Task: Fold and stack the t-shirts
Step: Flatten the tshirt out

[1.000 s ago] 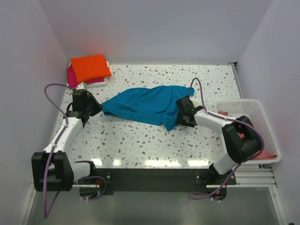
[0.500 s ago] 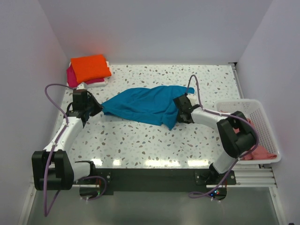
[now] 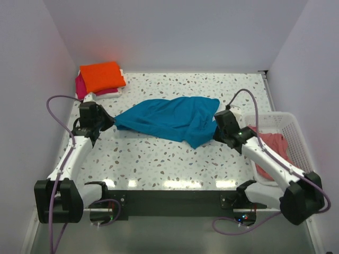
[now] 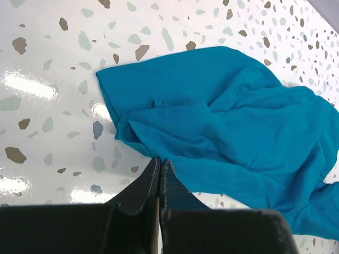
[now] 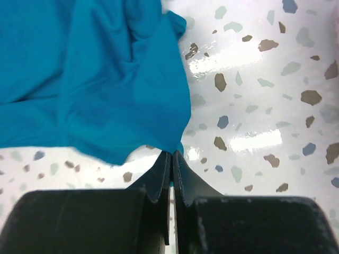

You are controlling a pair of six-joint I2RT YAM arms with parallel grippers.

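Between your left fingers (image 4: pixel 140 193), pressed together: one edge of the teal shirt (image 3: pixel 169 117). Your right fingers (image 5: pixel 156 182) pinch its opposite edge. It lies rumpled on the counter (image 3: pixel 159 159), unfolded. Far-left corner: orange shirt (image 3: pixel 101 75) folded atop magenta and white shirts, three done. To the right, the basket (image 3: pixel 297 132) holds the salmon shirt (image 3: pixel 274 145). Count: five shirts, one basket; two left to fold.

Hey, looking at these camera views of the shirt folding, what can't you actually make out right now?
Magenta shirt, top view: mostly under the orange shirt, so its fold is hidden.
Salmon shirt, top view: partly covered by the right arm and sunk in the basket.
Teal shirt: bunched in every view, collar and sleeves indistinguishable; wrist views crop it.
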